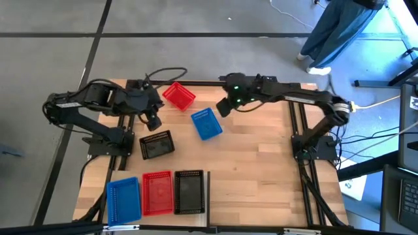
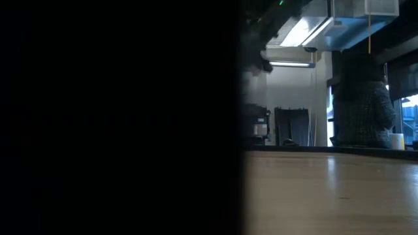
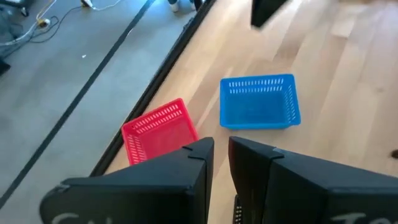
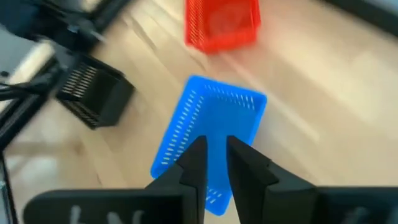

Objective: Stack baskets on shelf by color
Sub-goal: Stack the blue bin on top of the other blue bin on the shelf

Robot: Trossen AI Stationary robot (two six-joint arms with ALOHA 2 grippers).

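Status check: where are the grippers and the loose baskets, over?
Right gripper above loose blue basket, holding nothing. Left gripper idle between red basket and black basket. Nothing in the way.

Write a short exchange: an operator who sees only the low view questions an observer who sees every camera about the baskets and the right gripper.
Operator: Half my picture is black and the rest is bare wood. Any baskets out there?
Observer: Yes. A blue basket, a red basket and a black basket stand side by side in a row at one table edge.
Operator: Where is the right gripper?
Observer: It hangs well above one end of a loose blue basket, which lies askew mid-table between the arms. The gripper holds nothing.
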